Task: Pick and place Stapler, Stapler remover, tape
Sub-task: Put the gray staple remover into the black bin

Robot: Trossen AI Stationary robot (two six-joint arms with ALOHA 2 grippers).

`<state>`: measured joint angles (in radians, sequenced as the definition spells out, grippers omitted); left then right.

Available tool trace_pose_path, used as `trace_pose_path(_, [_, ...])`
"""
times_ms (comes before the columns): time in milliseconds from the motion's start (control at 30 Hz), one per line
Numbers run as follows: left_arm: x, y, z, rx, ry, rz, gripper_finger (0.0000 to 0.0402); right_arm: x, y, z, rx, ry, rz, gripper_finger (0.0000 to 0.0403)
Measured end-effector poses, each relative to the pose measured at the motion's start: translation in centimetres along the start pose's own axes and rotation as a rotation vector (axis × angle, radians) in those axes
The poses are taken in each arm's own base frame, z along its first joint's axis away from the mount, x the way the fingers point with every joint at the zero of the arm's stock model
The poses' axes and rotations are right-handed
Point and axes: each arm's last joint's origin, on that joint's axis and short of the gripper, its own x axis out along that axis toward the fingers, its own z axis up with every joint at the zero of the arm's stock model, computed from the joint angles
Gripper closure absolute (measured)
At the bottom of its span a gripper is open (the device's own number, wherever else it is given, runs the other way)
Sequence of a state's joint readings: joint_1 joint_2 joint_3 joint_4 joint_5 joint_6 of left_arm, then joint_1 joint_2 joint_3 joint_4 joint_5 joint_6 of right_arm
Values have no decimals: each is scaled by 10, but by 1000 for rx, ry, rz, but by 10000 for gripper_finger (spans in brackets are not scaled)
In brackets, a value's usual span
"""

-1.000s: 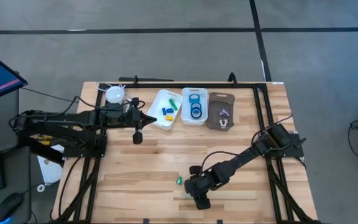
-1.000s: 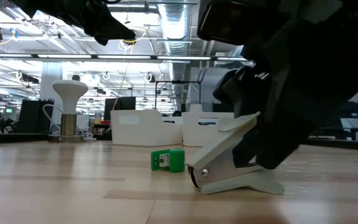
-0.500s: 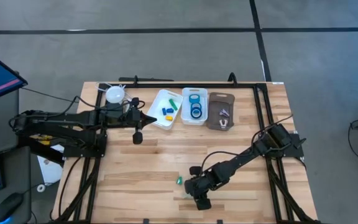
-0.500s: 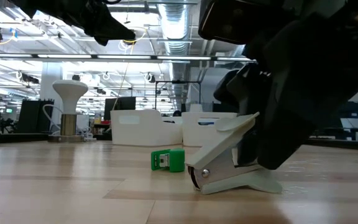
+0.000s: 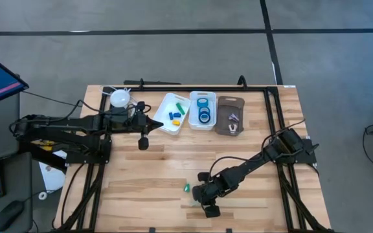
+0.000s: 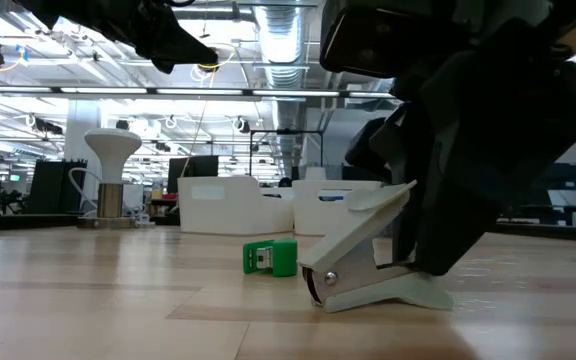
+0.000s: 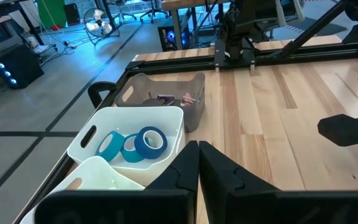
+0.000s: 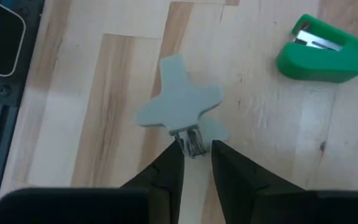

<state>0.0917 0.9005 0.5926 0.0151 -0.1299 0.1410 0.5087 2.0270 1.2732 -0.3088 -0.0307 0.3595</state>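
Right end effector (image 8: 195,163) is down at the near edge of the tabletop (image 5: 141,175), fingers (image 8: 166,171) narrowed around the metal jaw end of the stapler remover (image 8: 178,106), one on each side; whether they actually touch it, can't tell. The remover is a pale grey plastic claw type with wing-shaped grips and steel teeth; in the low view it sits on the wood with its upper half tilted up (image 6: 368,255). Just beside it lies the stapler (image 8: 325,57), a small bright green one with a metal strip showing at its mouth, apart from the remover. Tape (image 7: 134,143): three blue rolls with pale cores, all inside the white bin (image 5: 203,110) at the far side. Next to that stand another white bin (image 5: 171,114) holding small coloured pieces and a grey tray (image 5: 230,115). Left end effector (image 7: 197,163) is fully closed, holding nothing, hovering near the bins.
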Motion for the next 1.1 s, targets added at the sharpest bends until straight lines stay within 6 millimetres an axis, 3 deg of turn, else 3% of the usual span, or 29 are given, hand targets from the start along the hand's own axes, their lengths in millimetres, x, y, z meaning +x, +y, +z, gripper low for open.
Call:
trace_pose_path(267, [0,0,0,0,0,0,398,-1,0,1,-3,-5,4,394])
trace_pose_path(700, [0,0,0,0,0,0,398,-11,1,8,-50,29,-66,399])
trace_pose_path(833, [0,0,0,0,0,0,398,-29,-2,11,-52,26,-149,400])
trace_pose_path(1100, [0,0,-3,3,25,-3,398,-102,-16,10,-41,9,-414,402])
